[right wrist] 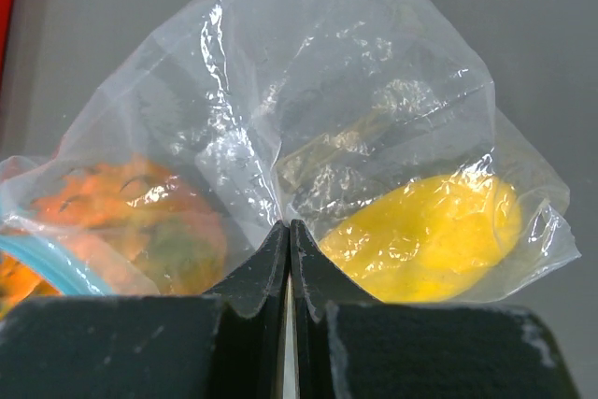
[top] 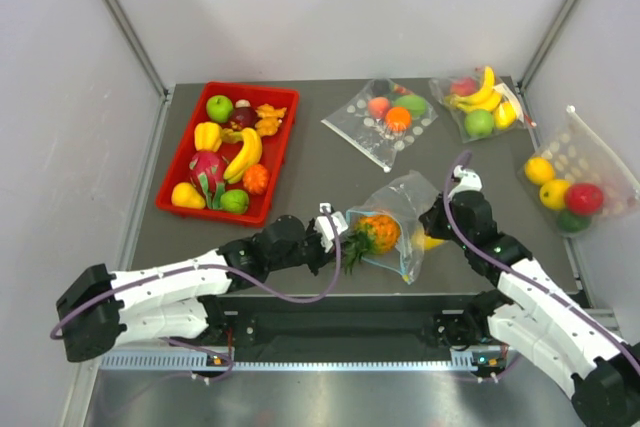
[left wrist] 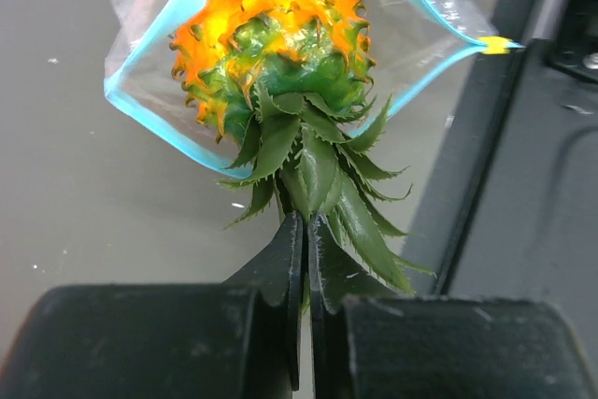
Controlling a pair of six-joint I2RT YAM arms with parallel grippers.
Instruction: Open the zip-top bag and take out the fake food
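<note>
The clear zip-top bag lies near the table's front, its teal-edged mouth open toward the left. An orange-yellow pineapple sticks halfway out of the mouth, green crown first. My left gripper is shut on the pineapple's crown. My right gripper is shut on a fold of the bag's plastic at its closed end. A yellow fruit sits inside the bag by the right fingers. The pineapple shows blurred through the plastic in the right wrist view.
A red tray of fruit stands at the back left. A dotted clear bag with fruit, a bag with bananas and another fruit bag lie at the back and right. The table's front edge runs just below the bag.
</note>
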